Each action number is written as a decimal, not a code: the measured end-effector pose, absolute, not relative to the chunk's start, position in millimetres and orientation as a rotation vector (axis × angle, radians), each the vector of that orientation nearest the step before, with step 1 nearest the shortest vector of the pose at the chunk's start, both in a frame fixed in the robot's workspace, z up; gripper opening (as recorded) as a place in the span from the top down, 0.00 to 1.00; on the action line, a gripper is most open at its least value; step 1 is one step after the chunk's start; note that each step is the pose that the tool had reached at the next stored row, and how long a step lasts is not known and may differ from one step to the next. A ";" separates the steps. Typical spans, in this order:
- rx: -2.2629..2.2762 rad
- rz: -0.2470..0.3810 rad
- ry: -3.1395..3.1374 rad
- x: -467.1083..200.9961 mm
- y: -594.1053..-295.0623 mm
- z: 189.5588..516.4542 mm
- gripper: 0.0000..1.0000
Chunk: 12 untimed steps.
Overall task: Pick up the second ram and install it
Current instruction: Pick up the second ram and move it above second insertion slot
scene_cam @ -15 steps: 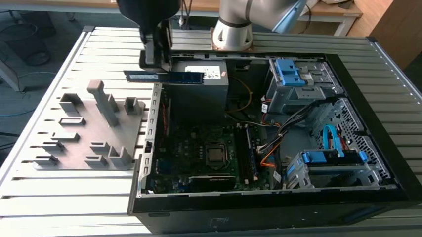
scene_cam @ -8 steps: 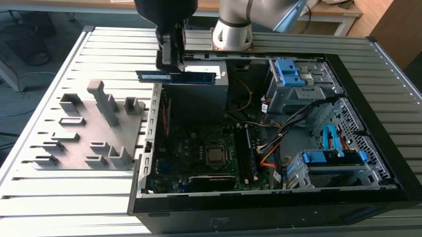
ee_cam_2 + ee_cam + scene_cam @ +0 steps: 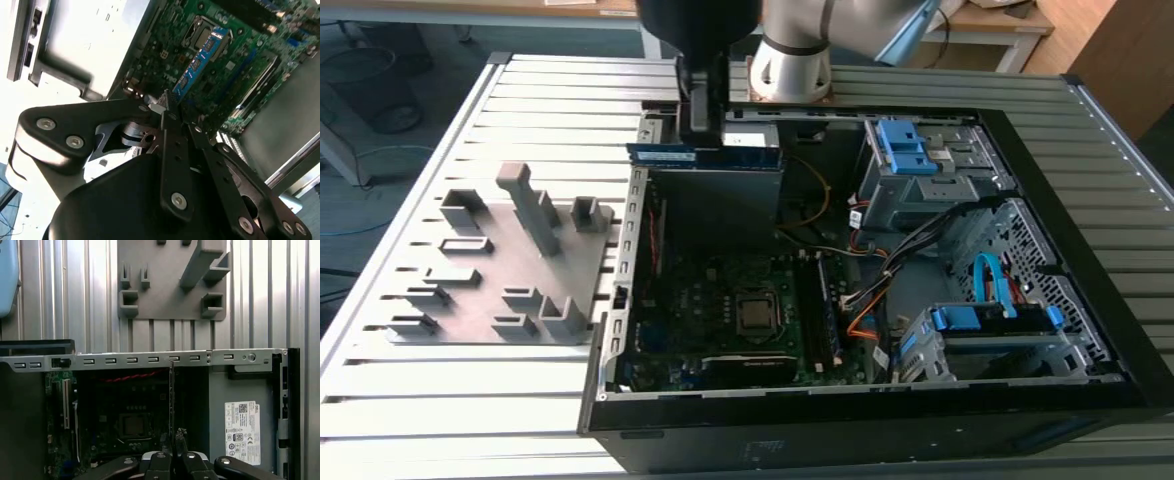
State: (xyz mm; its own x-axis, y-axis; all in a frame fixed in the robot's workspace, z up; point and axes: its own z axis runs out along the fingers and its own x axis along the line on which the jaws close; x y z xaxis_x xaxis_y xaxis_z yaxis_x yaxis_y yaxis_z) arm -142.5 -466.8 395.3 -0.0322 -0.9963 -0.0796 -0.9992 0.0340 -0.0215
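Tool (image 3: 703,138) holds second ram (image 3: 750,157) — above motherboard (image 3: 720,285)

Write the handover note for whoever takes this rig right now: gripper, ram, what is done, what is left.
Gripper: shut on the second ram, gripping it from above.
Ram: held level in the air over the open computer case, above the motherboard and touching no slot.
Grey fixture: on the table at the exterior view's left, beside the case.
Done: the ram is picked up and brought over the case.
Left: the install; the ram is not yet seated in the motherboard.
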 end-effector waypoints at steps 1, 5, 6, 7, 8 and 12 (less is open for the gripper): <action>-2.134 0.061 2.206 -139.5 -466.8 395.3 0.86; -2.134 0.061 2.206 -127.5 -466.8 395.2 0.86; -2.134 0.061 2.206 -124.4 -466.8 395.2 0.86; -2.134 0.061 2.206 -121.2 -466.8 395.2 0.86; -2.134 0.062 2.206 -117.6 -466.8 395.2 0.86; -2.134 0.062 2.206 -102.1 -466.8 395.1 0.86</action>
